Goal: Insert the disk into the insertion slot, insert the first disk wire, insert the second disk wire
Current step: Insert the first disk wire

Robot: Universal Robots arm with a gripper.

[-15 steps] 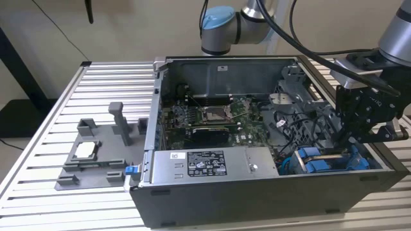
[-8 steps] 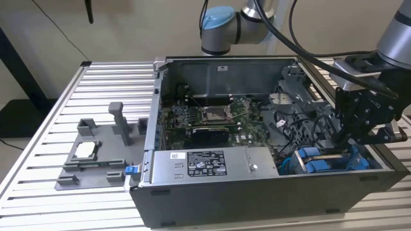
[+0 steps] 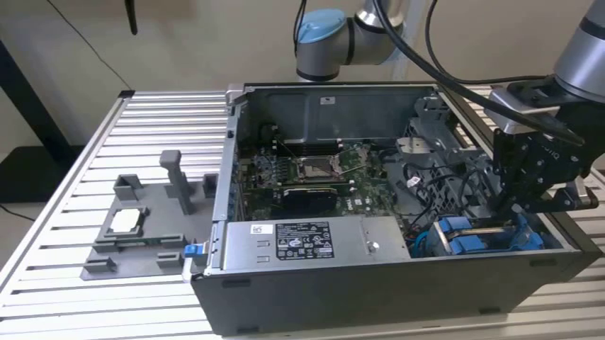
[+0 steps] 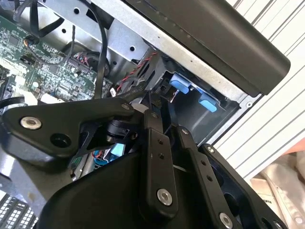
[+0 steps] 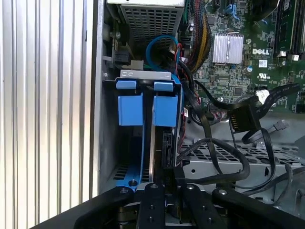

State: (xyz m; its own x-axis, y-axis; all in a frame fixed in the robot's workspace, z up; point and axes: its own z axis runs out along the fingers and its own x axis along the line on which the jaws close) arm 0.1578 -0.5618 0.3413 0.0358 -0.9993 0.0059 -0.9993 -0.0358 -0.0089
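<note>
Looking like a wire-insertion step, I'd say: the gripper (image 5: 167, 180) is pinched narrow on the connector end of a disk wire, and the disk (image 5: 165, 143) already sits inside the insertion slot (image 5: 143, 74) straight ahead of the fingertips. Seating the wire's connector probably calls for a straight push, minding the loose black connector (image 5: 241, 119) just beside the hand.

Soft, even room light; the computer case (image 3: 378, 301) lies shadowed inside, while the ribbed table (image 3: 170, 117) gleams pale.

You're getting a slatted metal table (image 3: 57, 212) carrying the open computer case (image 3: 378, 297); grey fixture plate (image 3: 142, 244) is sitting just beside it, exterior view's left.
</note>
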